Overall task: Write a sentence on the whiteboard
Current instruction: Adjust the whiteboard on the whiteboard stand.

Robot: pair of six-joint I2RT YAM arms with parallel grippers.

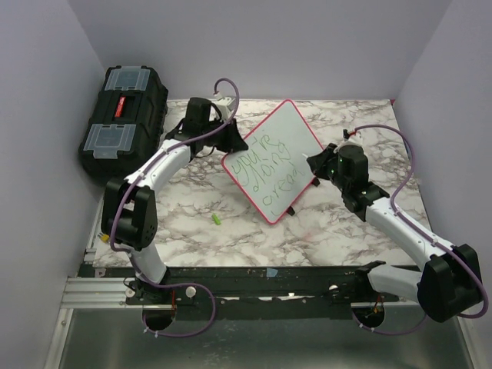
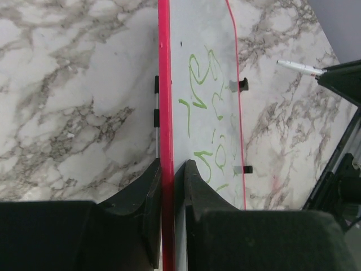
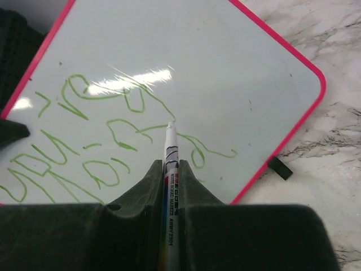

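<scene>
On marble table: clamps whiteboard in left gripper for steadiness, pinches marker in right gripper to finish sentence.

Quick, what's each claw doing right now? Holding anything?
Left gripper: closed, clamping the edge of the whiteboard.
Right gripper: closed, holding a marker.

The flat rectangular white whiteboard has a thin red-pink frame; the handwritten sentence on it is bright green. The marble-patterned desk is white with grey veining. The black plastic toolbox has clear lid panels and a red label. The slim white marker bears black print.
</scene>
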